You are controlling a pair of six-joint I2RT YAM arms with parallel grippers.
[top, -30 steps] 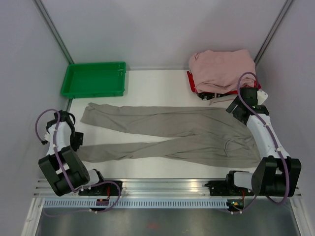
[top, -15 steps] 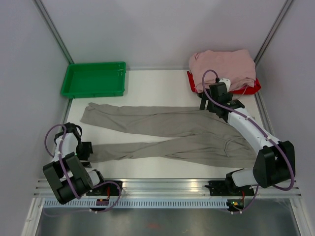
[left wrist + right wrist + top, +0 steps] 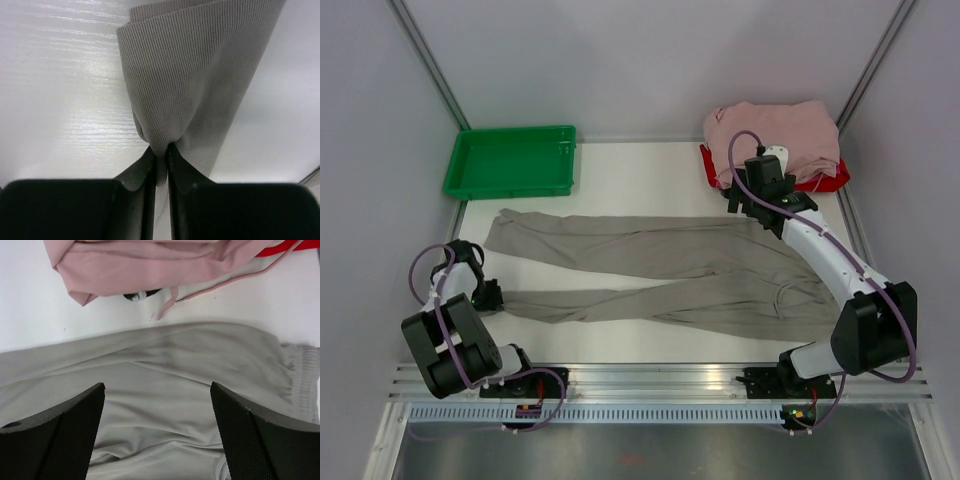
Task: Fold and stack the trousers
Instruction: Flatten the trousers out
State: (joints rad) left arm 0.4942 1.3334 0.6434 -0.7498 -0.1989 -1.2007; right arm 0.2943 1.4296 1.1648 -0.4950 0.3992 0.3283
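The taupe trousers (image 3: 660,270) lie spread across the white table, legs pointing left and waist at the right. My left gripper (image 3: 492,296) is shut on the cuff end of the near leg; in the left wrist view the trousers (image 3: 200,75) bunch into a pinched fold between my left gripper (image 3: 160,152) jaws. My right gripper (image 3: 748,207) hovers open over the upper edge of the trousers near the waist. In the right wrist view the right gripper (image 3: 157,387) has wide-spread fingers above the trousers (image 3: 165,385), with nothing between them.
A green tray (image 3: 510,162) sits at the back left. A pile of pale pink garments (image 3: 772,140) rests on something red (image 3: 825,180) at the back right, its drawstring (image 3: 210,290) trailing near the trousers' waist. Side walls close in on both sides.
My left gripper came down onto the near leg's cuff and shut on it, pulling the end slightly right. My right arm swung left from the table's right edge to above the waist.
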